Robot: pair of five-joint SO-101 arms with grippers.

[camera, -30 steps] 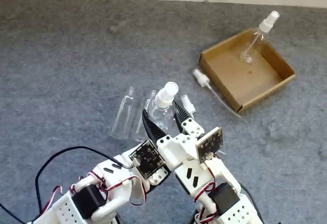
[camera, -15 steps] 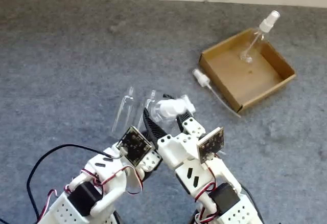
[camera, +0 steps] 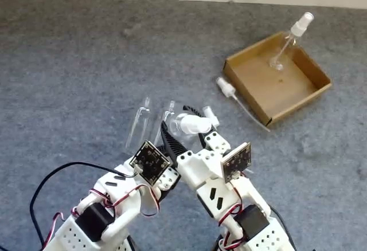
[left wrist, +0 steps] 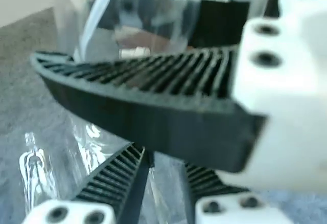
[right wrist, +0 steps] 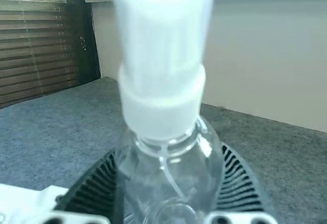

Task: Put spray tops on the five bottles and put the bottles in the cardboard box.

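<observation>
So the bottle [right wrist: 168,183] is clamped in the right gripper [camera: 180,125], low and centre on the table in the high view. Its spray top [camera: 194,124] is on the neck and leans toward 3 o'clock. From the right wrist view the top looks seated, but I can't tell if it's actually threaded down.

The left gripper [left wrist: 162,163] is crowded right against it. Its jaws are only a narrow gap apart, and I can't see anything between them.

What worries me:
- If the top is just resting there, the carry to the box could shake it loose.
- The glassy bottle could twist or slide in the ribbed jaws, since it's already tilted.
- The two arms are nearly touching, so any swing by either one could bump the other and knock the grip.

Two empty bottles [camera: 139,128] lie at 9 o'clock from the held one, close enough to get rolled away by the left arm.

The cardboard box [camera: 243,87] sits off at 2 o'clock with one finished bottle [camera: 287,44] standing inside. A loose top [camera: 227,88] lies just outside the box wall, right on the likely path.
</observation>
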